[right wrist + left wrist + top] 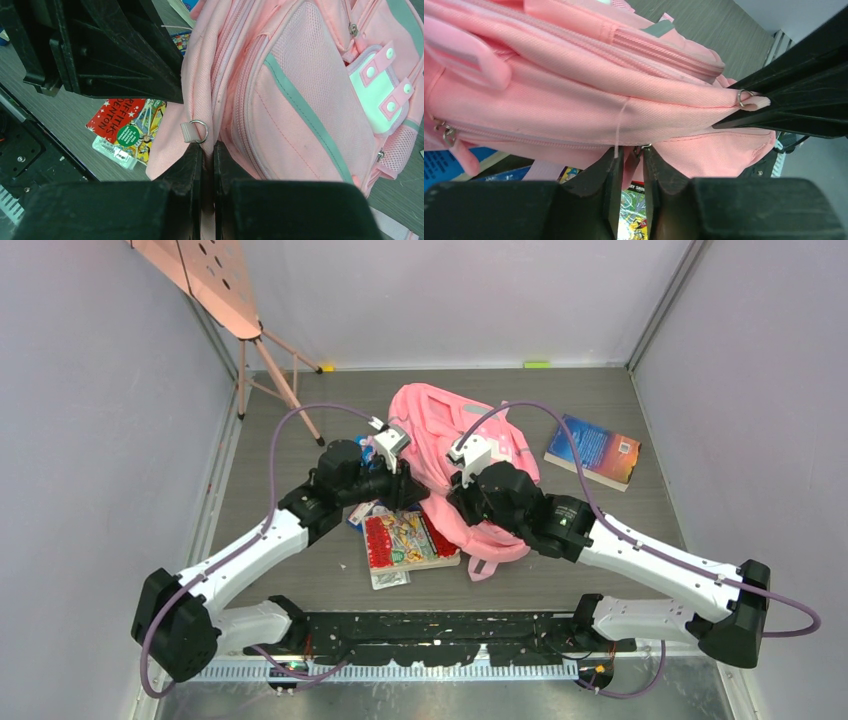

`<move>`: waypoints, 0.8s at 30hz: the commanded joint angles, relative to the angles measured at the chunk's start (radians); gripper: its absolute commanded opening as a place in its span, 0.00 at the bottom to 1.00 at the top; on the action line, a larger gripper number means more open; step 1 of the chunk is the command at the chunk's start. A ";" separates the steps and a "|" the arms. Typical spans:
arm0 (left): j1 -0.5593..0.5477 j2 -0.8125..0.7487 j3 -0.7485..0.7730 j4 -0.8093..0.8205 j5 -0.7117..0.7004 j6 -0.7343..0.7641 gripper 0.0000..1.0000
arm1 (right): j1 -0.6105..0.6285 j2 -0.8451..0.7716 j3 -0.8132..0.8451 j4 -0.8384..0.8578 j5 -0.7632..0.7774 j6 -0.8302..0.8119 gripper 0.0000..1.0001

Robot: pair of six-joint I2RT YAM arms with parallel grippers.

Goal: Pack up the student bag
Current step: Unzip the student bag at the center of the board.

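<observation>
- The student bag (432, 416), a pink backpack, lies slumped on its side in the middle of the grey table (650, 400), between the two arms, with a mesh-fronted pocket with grey trim facing up
- The right gripper (207, 150) meets the bag's near edge; its fingers are pressed together on a fold of pink fabric, just beside a small metal ring (199, 131) on a pink tab
- The left gripper (631, 156) is at the bag's left side; its fingers stand close with a narrow gap, and a pink zip tab (628, 172) hangs in that gap; whether they pinch it cannot be told
- A red-covered comic book (405, 538) lies flat just near and left of the bag, partly under the bag's edge
- A clear plastic case (390, 580) pokes out from under the comic's near edge
- A blue book (592, 450) lies to the right of the bag, apart from it
- A pink perforated board on thin legs (215, 280) stands in the far left corner
</observation>
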 commanded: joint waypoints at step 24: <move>-0.074 -0.092 -0.258 0.248 -0.053 -0.151 0.00 | -0.003 0.356 0.159 0.199 0.342 0.287 0.00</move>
